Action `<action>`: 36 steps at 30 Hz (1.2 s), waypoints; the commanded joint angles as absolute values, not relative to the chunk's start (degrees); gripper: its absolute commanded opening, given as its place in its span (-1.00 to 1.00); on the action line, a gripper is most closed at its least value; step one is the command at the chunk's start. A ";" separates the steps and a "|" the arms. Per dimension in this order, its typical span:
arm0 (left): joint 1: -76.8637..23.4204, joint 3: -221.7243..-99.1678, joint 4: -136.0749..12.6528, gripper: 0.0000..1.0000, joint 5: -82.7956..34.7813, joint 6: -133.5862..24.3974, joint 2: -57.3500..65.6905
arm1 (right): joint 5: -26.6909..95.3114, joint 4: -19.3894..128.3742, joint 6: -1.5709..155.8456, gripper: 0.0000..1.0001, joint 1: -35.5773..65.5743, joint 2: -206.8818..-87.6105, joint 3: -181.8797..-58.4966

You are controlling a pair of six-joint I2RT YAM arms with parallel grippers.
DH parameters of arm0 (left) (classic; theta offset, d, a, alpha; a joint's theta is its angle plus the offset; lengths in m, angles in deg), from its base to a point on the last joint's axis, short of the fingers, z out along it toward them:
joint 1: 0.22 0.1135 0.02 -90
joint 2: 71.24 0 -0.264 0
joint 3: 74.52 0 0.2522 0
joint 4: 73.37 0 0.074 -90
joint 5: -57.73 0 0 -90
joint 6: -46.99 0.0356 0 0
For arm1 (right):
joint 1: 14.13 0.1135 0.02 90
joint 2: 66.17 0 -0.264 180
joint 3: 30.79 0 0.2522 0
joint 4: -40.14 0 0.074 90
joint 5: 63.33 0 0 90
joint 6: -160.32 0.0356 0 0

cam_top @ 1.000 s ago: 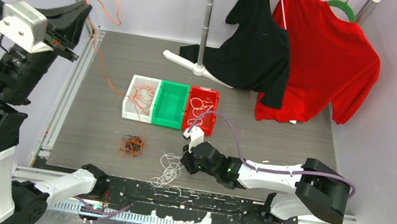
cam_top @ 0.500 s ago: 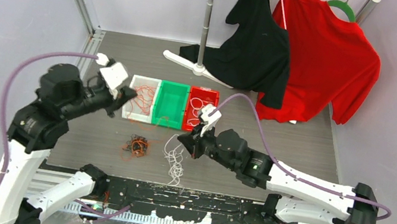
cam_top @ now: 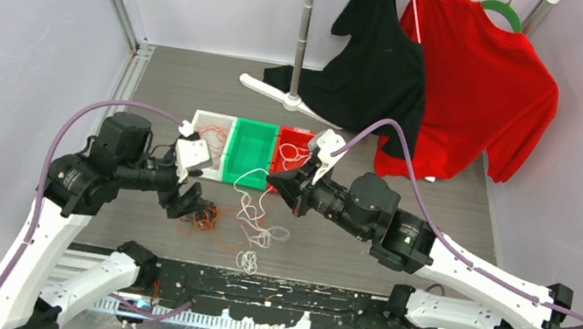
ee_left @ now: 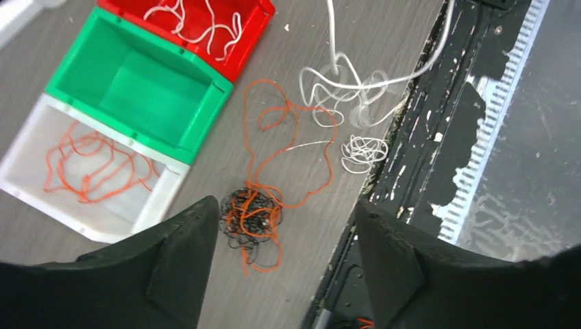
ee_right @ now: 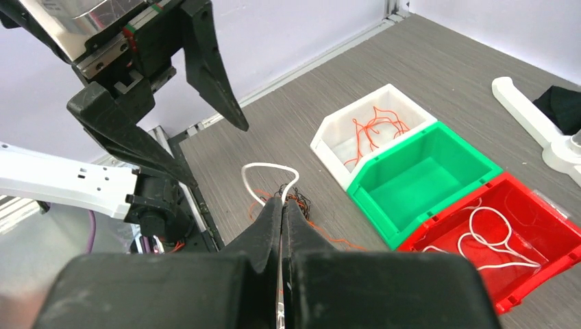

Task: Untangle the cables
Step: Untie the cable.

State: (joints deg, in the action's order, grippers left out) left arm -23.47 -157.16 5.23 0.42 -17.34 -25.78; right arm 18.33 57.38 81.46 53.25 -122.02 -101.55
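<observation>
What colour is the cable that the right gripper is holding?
White. The right gripper pinches a white cable; the right wrist view shows it best.

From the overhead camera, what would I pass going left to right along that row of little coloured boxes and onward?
white bin → green bin → red bin → red shirt, hanging further right at the back.

You can see the white bin, green bin and red bin are smooth, shiny plastic. The white cable looks smooth. The table looks like dull grey wood. Far back, the pole is shiny metal, and the red shirt and black shirt are soft cloth.
</observation>
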 commanded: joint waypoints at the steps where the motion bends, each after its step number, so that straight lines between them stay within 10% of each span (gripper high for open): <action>1: -23.51 -161.56 2.79 0.58 4.61 -16.22 -25.57 | 20.62 58.05 78.90 -0.98 53.11 -122.05 -106.22; 14: -30.86 -172.68 -1.00 0.61 15.04 -28.17 -12.68 | 26.59 59.18 79.41 -0.98 53.11 -125.66 -111.68; 27: -31.58 -177.07 -2.77 -1.00 7.16 -26.55 -9.64 | 25.96 53.24 83.40 -0.94 53.02 -124.28 -107.99; 32: -31.84 -184.85 -1.90 -1.00 4.10 -22.17 -8.73 | 23.78 48.82 87.39 0.05 52.73 -123.54 -105.24; 36: -32.24 -190.98 -0.43 -1.00 5.30 -17.37 -8.26 | 20.50 46.28 91.22 0.36 51.24 -121.40 -103.09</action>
State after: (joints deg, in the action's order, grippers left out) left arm -31.66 -185.05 0.16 4.99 -23.03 -7.73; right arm 24.30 53.43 86.57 52.68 -124.64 -103.99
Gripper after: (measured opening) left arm 0.011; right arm 0.640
